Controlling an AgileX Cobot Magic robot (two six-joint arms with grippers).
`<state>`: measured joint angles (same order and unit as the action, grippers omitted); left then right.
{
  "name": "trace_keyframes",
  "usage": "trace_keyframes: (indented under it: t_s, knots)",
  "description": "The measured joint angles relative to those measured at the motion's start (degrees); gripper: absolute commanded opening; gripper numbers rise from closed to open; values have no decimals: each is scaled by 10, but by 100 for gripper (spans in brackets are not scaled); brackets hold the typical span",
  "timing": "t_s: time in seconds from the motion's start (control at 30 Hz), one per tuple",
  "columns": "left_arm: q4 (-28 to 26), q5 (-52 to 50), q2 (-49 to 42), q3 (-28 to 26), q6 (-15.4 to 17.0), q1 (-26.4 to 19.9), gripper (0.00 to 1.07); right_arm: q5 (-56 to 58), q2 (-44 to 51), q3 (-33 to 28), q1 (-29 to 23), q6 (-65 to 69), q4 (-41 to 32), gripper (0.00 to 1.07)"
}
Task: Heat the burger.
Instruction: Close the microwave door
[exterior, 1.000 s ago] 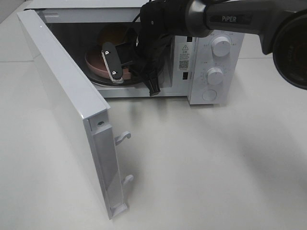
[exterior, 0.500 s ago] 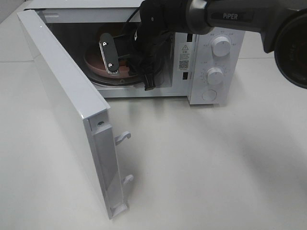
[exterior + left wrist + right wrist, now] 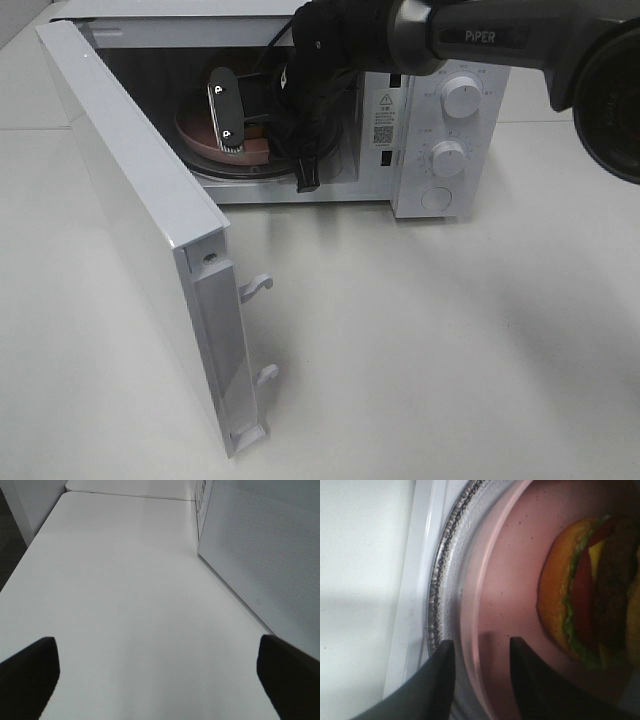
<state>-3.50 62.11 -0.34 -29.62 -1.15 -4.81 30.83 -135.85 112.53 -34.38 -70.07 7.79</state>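
Exterior high view shows the right arm [image 3: 470, 38] reaching deeper into the microwave [image 3: 480, 140] than a second ago. Its silver finger sits higher and further back, and the pink plate [image 3: 195, 130] lies on the turntable [image 3: 445, 565] near the front opening, about where it was earlier. The door [image 3: 130, 190] stands swung out as before. In the right wrist view the right gripper [image 3: 481, 650] straddles the plate's rim with its fingers [image 3: 435, 680] narrowly parted. One is over the glass turntable and the other over the plate, and a sliver of gap shows on each side of the rim, so they no longer pinch it. The burger [image 3: 585, 590] is on the plate inside the microwave, apart from the fingers. Its layers show as bands side by side: bun, green, red, yellow, dark patty. The stack stands upright on the plate; the turned wrist camera shows it sideways. The left gripper [image 3: 156, 645] hangs wide open over the bare table [image 3: 125, 580], beside the door, with nothing between its fingers. "PiPER" is printed on the right arm. A warning label [image 3: 383, 115] with a triangle and a square code sits beside the knobs [image 3: 460, 97]; its small print cannot be read.
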Motion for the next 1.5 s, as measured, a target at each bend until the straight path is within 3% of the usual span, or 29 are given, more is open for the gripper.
trace_keyframes:
  t_s: [0.4, 0.87, 1.5]
  knots:
    - [0, 0, 0, 0, 0, 0, 100, -32, 52, -78, -1, 8, 4, 52]
    - [0, 0, 0, 0, 0, 0, 100, -99, 121, -203, -2, 72, 4, 82]
    - [0, 0, 0, 0, 0, 0, 100, -155, 235, -371, -2, 102, 19, 80]
